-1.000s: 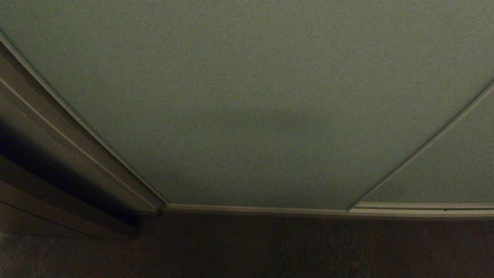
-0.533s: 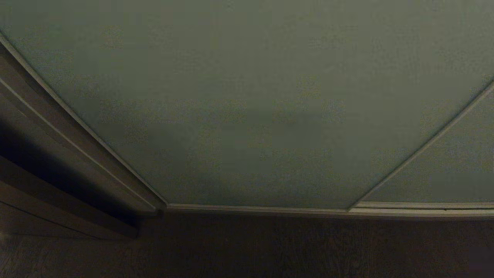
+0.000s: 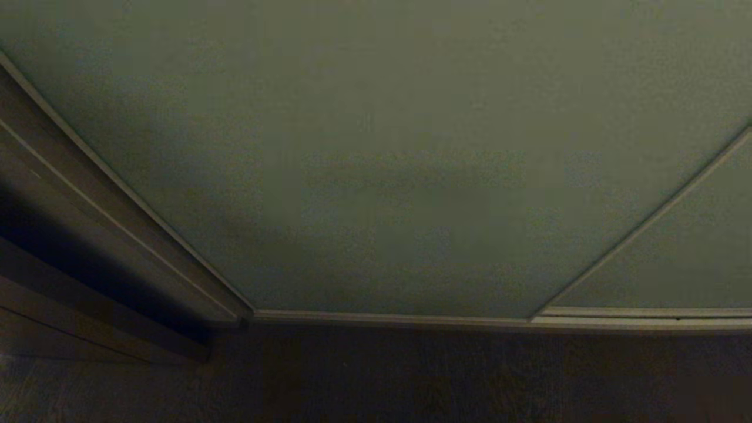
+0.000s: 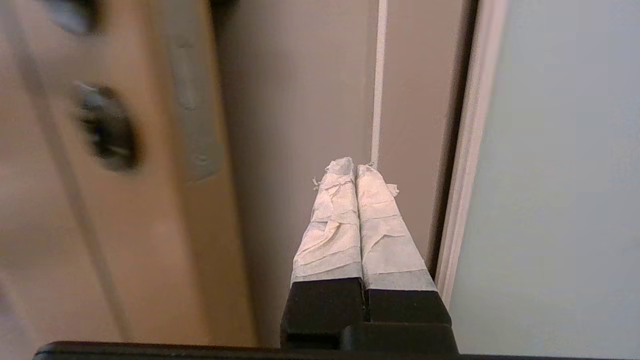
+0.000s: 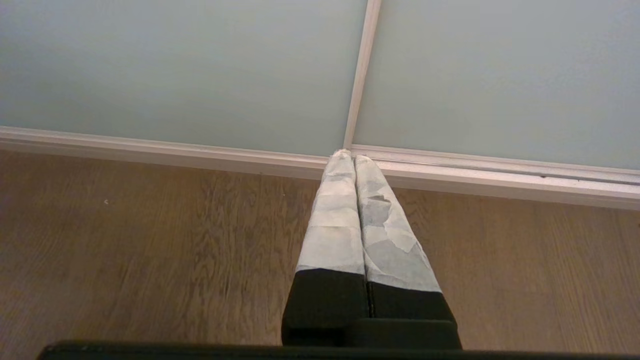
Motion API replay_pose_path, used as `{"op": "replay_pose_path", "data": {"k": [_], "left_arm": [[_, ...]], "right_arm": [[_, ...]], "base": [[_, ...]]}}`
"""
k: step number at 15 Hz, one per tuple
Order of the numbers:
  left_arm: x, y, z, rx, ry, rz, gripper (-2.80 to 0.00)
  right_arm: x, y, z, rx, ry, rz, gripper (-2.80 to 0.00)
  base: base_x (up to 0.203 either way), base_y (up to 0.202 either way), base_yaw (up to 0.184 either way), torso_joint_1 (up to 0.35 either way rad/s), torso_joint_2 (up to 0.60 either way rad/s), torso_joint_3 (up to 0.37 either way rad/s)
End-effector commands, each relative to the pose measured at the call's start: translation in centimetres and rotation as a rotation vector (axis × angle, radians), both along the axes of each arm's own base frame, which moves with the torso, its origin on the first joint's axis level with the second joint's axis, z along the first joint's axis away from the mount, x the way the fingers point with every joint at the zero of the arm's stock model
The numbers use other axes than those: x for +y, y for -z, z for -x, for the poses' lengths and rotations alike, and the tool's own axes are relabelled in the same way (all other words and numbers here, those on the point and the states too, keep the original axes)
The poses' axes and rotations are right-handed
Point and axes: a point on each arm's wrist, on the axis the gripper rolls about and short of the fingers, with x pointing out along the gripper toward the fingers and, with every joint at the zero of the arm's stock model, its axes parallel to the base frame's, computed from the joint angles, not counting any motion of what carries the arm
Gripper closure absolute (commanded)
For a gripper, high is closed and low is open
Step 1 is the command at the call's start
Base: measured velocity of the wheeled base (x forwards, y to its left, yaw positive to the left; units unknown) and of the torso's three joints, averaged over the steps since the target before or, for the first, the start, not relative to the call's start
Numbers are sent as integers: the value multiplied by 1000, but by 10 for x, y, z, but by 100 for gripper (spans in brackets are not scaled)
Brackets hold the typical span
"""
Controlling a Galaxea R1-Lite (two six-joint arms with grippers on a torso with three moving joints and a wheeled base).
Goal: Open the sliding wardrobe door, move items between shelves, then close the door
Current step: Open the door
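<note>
A matt, smooth pale grey-green sliding wardrobe door (image 3: 376, 147), edged in a slim light metal frame (image 5: 361, 70), meets a grained wood floor (image 5: 150, 250). Wrinkled white tape wraps the fingers (image 4: 332, 225) of the left tool (image 4: 355, 167) above black plastic.

**Dim head view, bright wrist views**

The head view is dark and blocky, with deep shadow at lower left and straight edges bowed toward the corners. Both wrist views are evenly bright; the left one smears at its left side.
</note>
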Motion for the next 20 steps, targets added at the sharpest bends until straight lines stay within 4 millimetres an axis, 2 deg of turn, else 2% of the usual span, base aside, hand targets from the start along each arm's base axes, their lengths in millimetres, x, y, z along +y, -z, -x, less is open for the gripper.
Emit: {"op": "replay_pose_path", "data": {"k": [1,6,20], "left_arm": [[15,-1,-29,48,25,19,0],[14,-17,-49,79,191,-32,0],[19,-34,-81,103,297,-62,0]], "right_arm": [[0,0,0,-1,-1,1,0],[0,0,0,0,-1,1,0],[0,0,0,-1,0,1,0]], "base": [[0,0,0,0,0,0],[0,0,0,0,0,0],[0,0,0,0,0,0]]}}
